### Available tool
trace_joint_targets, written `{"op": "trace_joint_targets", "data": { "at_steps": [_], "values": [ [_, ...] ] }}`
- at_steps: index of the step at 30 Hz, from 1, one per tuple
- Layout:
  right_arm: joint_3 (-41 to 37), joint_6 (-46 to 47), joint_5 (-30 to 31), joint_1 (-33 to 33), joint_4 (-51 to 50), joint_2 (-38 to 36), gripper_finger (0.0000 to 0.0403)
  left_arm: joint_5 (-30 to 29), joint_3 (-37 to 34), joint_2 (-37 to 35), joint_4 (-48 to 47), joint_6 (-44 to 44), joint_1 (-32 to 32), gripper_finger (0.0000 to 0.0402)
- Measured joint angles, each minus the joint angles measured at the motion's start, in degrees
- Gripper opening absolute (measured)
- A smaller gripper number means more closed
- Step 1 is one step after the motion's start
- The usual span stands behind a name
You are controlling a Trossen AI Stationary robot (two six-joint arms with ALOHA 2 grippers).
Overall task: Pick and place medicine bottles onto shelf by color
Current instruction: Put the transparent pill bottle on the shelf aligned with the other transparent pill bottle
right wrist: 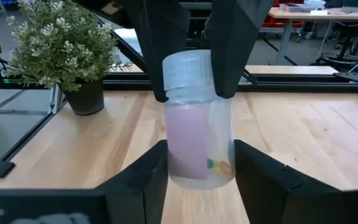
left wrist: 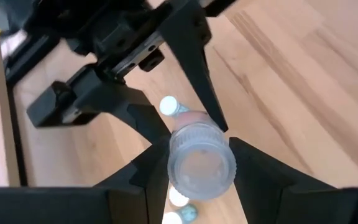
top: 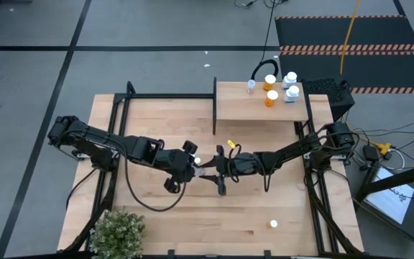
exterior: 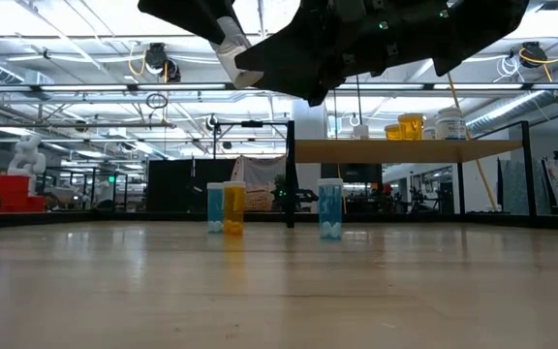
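The light, stiff, slick bottle [right wrist: 199, 121] hangs capped in the left tool [left wrist: 201, 180]; the right tool [right wrist: 199, 168], half-open, straddles its body.

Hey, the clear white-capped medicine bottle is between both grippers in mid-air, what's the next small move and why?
Probably the right gripper firms its hold on the clear white-capped medicine bottle, since only the left gripper visibly clamps it, by the cap.

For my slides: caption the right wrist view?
Left gripper hands clear bottle to right gripper.
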Motion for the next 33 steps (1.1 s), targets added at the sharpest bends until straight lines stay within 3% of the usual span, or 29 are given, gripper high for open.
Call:
{"op": "trace_joint_targets", "data": {
  "at_steps": [4, 10, 14, 21, 26, 33],
  "values": [
    [0.0, -1.4, 1.6, 0.0, -0.8, -0.6, 0.0163, -1.0, 0.0, 0.0, 0.2, -5.8, -0.3, 0.0172],
    [0.0, -3.0, 6.2, 0.0, -3.2, -2.1, 0.0158, -9.1, 0.0, 0.0, 2.2, -11.3, -2.0, 0.0224],
    [-0.1, -3.1, 8.2, 0.0, -4.8, -2.3, 0.0159, -11.4, 0.0, 0.0, 6.4, -13.3, -3.1, 0.0258],
    [-0.1, -6.1, 17.1, 1.2, -5.3, -2.3, 0.0159, -16.0, 0.0, 0.0, 7.6, -20.9, -3.6, 0.0288],
    [-0.1, -8.7, 28.0, 2.5, -5.3, -2.3, 0.0160, -22.2, 0.0, 0.0, 7.6, -30.2, -3.6, 0.0289],
    [-0.1, -11.1, 38.6, 3.8, -5.3, -2.3, 0.0159, -21.8, 0.0, 0.0, 7.7, -41.0, -2.0, 0.0289]
  ]
}}
